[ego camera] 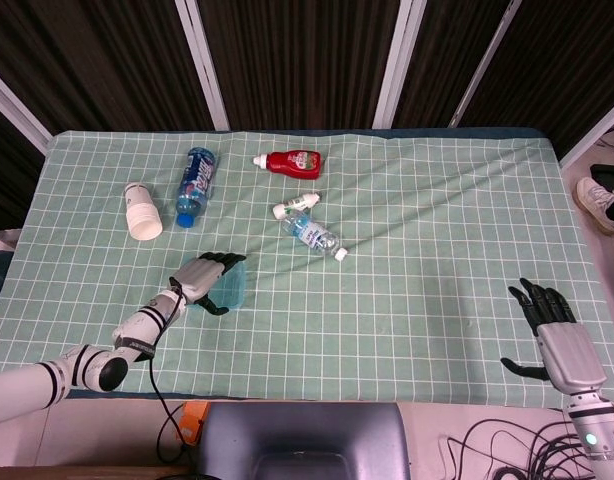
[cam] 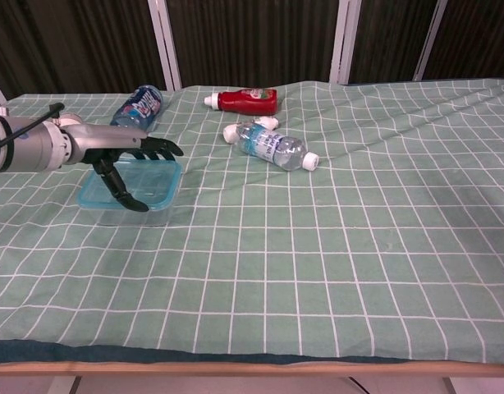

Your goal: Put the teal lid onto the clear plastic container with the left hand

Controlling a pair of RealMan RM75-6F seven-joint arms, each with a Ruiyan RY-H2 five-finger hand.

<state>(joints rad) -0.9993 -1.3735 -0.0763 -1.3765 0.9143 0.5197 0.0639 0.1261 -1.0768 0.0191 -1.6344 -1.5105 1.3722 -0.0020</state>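
Note:
The clear plastic container (cam: 135,215) stands on the green checked cloth at the left, and the teal lid (cam: 158,182) lies flat on top of it; in the head view the lid (ego camera: 237,285) shows as a teal rectangle. My left hand (cam: 125,156) hovers over the lid with its fingers spread across the far edge and the thumb pointing down onto the lid's surface; it holds nothing. In the head view the left hand (ego camera: 207,276) covers the lid's left half. My right hand (ego camera: 550,320) rests open at the near right table edge, far from everything.
A blue-labelled bottle (ego camera: 195,180) and a white cup (ego camera: 142,212) lie behind the container. A red sauce bottle (ego camera: 295,163), a small white bottle (ego camera: 295,205) and a clear water bottle (ego camera: 312,233) lie toward the middle back.

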